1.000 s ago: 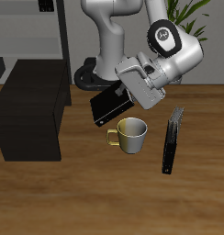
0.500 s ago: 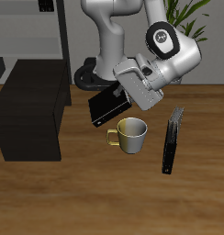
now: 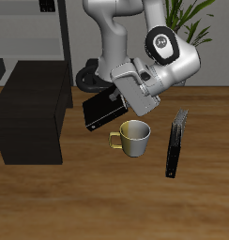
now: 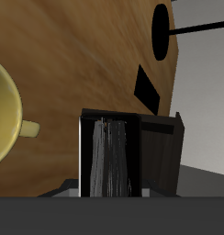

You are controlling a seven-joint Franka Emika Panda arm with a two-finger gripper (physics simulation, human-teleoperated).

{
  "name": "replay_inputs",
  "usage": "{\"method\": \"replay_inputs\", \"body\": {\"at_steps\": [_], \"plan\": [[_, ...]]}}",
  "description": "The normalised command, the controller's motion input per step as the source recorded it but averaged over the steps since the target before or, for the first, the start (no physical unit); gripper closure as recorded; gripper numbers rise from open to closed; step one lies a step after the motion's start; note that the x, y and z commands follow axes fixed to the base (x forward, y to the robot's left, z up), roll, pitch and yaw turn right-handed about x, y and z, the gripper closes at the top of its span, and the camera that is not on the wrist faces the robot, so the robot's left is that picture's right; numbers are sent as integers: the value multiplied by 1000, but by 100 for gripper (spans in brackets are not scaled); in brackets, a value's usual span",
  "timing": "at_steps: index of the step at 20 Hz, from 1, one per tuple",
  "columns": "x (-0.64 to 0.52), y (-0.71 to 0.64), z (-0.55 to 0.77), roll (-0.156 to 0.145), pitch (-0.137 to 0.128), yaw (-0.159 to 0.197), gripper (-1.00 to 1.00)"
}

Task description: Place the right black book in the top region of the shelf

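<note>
the gripper [image 3: 116, 97] is clamped on the right black book [image 3: 104, 112], held tilted above the worktop [image 3: 88, 202], beside the mug [image 3: 133, 137]. risk: an edge grip may let it slip before reaching the shelf [image 3: 32, 108].

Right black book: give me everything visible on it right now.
The right black book is a thick, stubby, glossy black block with thin pale edge lines. It is off the table, held tilted in the gripper, above and just behind the mug, between it and the shelf. The wrist view shows its grey page edge between dark covers, close to the camera. Only the gripper appears to touch it; one fingertip is visible against its cover.
</note>
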Motion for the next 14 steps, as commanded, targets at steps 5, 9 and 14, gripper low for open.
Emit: {"method": "replay_inputs", "body": {"at_steps": [5,9,14], "plan": [[53,1,44,-35,-53,0,100],[-5,18,10,19,29,-5,100],[55,29,-32,10,10,0,100]]}}
